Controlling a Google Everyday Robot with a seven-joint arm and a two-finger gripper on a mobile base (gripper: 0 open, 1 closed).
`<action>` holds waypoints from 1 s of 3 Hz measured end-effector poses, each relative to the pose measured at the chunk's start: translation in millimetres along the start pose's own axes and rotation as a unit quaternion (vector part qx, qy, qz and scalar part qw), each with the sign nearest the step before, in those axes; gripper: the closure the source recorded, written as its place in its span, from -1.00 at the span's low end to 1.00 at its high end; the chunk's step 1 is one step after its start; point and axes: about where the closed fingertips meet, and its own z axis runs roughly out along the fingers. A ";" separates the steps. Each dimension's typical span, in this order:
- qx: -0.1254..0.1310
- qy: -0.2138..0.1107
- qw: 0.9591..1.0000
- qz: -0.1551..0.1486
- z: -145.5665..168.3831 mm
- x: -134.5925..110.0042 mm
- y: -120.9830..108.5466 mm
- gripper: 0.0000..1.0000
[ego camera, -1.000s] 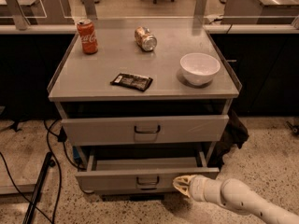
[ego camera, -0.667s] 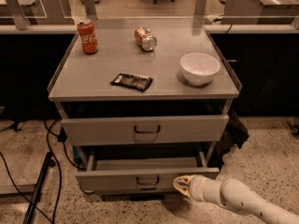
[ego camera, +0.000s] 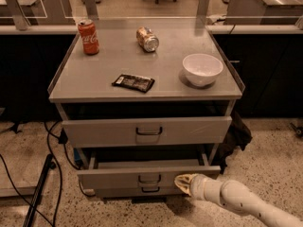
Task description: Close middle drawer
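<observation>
The grey cabinet has three drawers. The middle drawer [ego camera: 113,178] is a long low grey panel with a small dark loop handle [ego camera: 149,178]; it stands pulled out from the cabinet. My gripper [ego camera: 182,182] is at the right part of that drawer's front, right of the handle, with the white arm [ego camera: 236,200] coming in from the lower right. The taller top drawer [ego camera: 104,131] above it also sticks out. The narrow bottom drawer [ego camera: 118,191] shows just below the middle one.
On the cabinet top [ego camera: 113,60] stand a red soda can [ego camera: 88,37], a tipped can [ego camera: 147,39], a dark snack packet [ego camera: 133,82] and a white bowl [ego camera: 202,69]. Black cables [ego camera: 47,174] lie on the floor to the left. A dark bag [ego camera: 236,136] hangs at the right.
</observation>
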 end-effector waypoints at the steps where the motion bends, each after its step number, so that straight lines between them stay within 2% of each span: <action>1: 0.022 0.000 1.000 -0.013 11.3 6.1 -16.9 1.00; 3: 0.040 -0.008 0.999 -0.028 31.9 9.1 -40.7 1.00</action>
